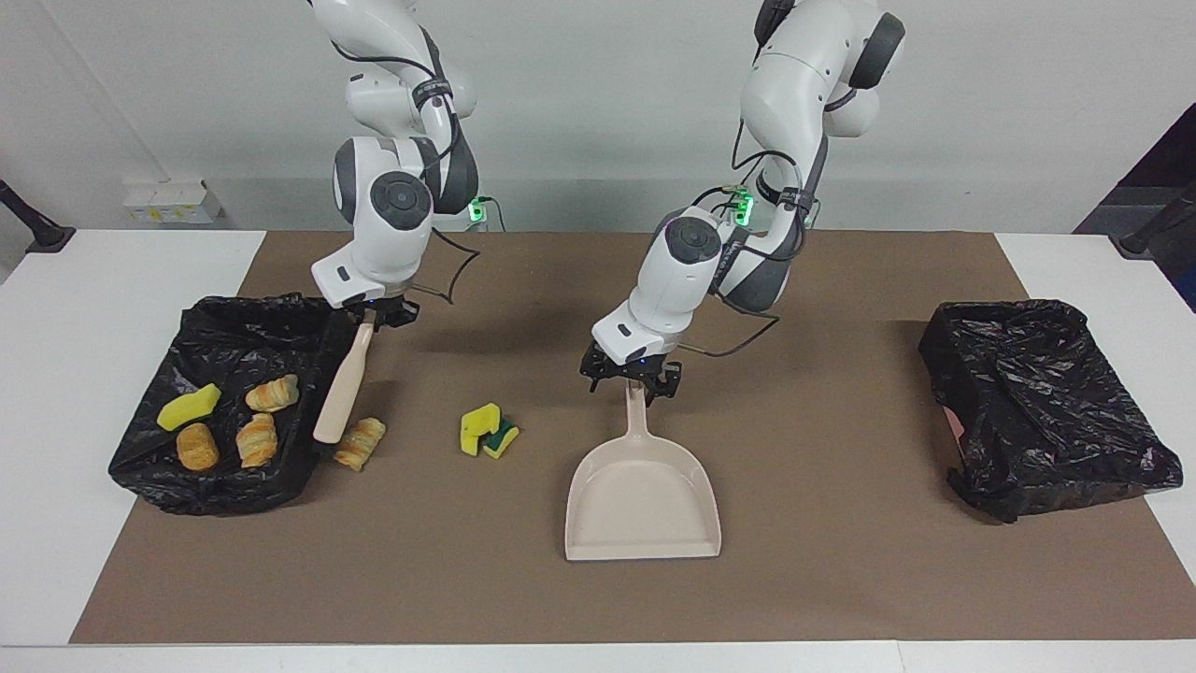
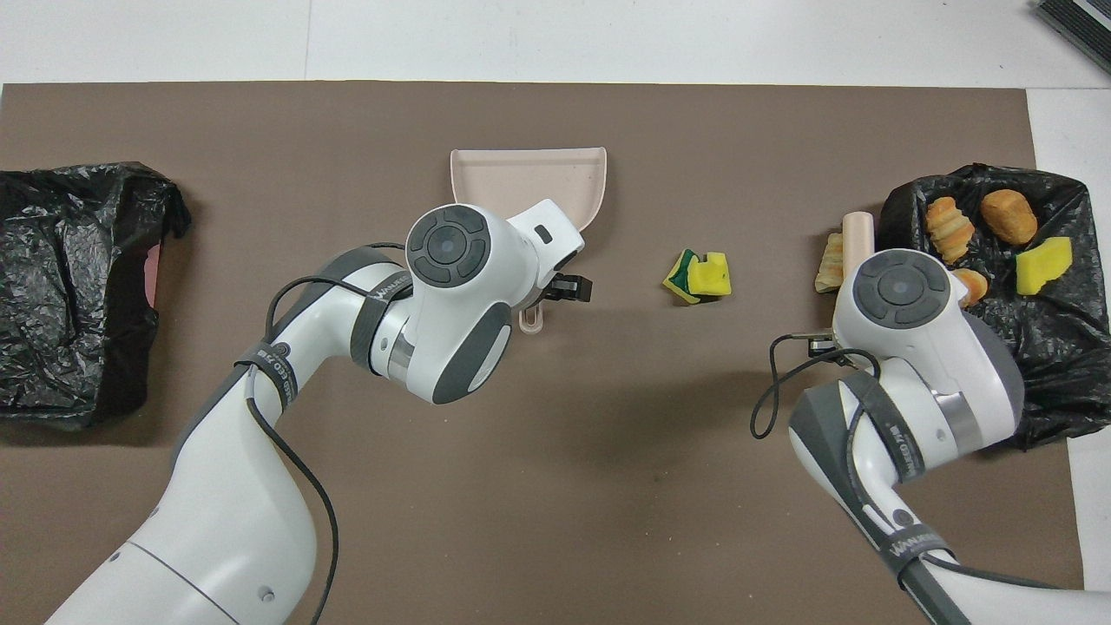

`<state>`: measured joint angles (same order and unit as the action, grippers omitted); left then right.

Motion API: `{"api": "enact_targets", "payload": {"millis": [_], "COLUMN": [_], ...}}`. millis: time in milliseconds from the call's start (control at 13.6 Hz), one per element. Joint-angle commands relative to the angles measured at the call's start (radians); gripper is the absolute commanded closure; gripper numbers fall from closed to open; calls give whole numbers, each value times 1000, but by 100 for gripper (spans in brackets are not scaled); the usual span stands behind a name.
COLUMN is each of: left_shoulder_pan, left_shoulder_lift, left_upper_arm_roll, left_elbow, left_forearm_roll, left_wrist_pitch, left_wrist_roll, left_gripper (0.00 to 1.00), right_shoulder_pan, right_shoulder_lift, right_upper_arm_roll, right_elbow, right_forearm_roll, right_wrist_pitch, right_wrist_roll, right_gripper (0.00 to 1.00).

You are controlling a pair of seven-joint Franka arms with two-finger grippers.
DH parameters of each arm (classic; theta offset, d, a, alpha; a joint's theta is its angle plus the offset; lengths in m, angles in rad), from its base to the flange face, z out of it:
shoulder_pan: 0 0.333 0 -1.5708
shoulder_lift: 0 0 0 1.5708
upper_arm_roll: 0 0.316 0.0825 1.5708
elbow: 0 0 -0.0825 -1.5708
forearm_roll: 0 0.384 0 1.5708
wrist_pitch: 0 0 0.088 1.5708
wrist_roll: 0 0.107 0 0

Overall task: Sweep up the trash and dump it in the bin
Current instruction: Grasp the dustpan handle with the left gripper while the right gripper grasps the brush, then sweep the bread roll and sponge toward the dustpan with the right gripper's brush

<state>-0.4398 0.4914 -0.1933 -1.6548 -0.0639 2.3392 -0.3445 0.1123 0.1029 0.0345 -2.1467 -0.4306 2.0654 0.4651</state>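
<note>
Facing view: the right gripper (image 1: 366, 315) is clamped tight on the top end of a beige brush (image 1: 341, 388), which slants down toward 7 o'clock; its lower end rests just beside a croissant-like scrap (image 1: 360, 443) on the brown mat (image 1: 841, 561), at the edge of a black-lined bin (image 1: 308, 327) toward the right arm's end of the table. Four more scraps — a yellow sponge chunk (image 1: 189, 406) and three bread pieces (image 1: 234, 425) — lie inside that bin. A yellow-and-green sponge (image 1: 488, 431) sits on the mat between brush and beige dustpan (image 1: 643, 495). The left gripper (image 1: 632, 374) hangs at the top of the dustpan's handle, at the pan's 12 o'clock, jaws spread wide either side of it, gripping nothing. A second black-lined bin (image 1: 1046, 402) stands toward the left arm's end.

Overhead view: the left gripper (image 2: 555, 291) covers the dustpan (image 2: 529, 174) handle. The sponge (image 2: 697, 276) lies at the pan's 4 o'clock. The brush (image 2: 857, 239) tip and the loose scrap (image 2: 829, 260) show side by side, at 10 to 11 o'clock from the right arm's wrist.
</note>
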Motion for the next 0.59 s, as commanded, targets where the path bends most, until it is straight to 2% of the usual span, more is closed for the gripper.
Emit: {"api": "enact_targets", "payload": {"millis": [0, 73, 294, 367, 514], "left_shoulder_pan": [-10, -11, -10, -8, -4], "left_shoulder_lift": [-16, -16, -16, -17, -19], "left_upper_arm_roll": [20, 20, 22, 22, 26], "left_elbow": [3, -2, 10, 13, 13], "left_forearm_roll": [13, 15, 13, 12, 15], "left_wrist_pitch": [-34, -34, -82, -98, -101], "left_wrist_roll": [-13, -17, -53, -54, -51], "left_gripper": [7, 11, 82, 100, 100], "right_shoulder_pan": [22, 62, 142, 164, 185], "right_shoulder_lift": [30, 31, 53, 64, 64], "right_upper_arm_roll": [15, 15, 15, 15, 16], "right_elbow": [1, 2, 62, 92, 142], "right_forearm_roll": [57, 117, 242, 268, 288], "right_wrist_pitch": [56, 59, 59, 53, 12], "right_wrist_roll": [-20, -38, -109, -118, -128], "right_gripper": [100, 100, 100, 100, 100]}}
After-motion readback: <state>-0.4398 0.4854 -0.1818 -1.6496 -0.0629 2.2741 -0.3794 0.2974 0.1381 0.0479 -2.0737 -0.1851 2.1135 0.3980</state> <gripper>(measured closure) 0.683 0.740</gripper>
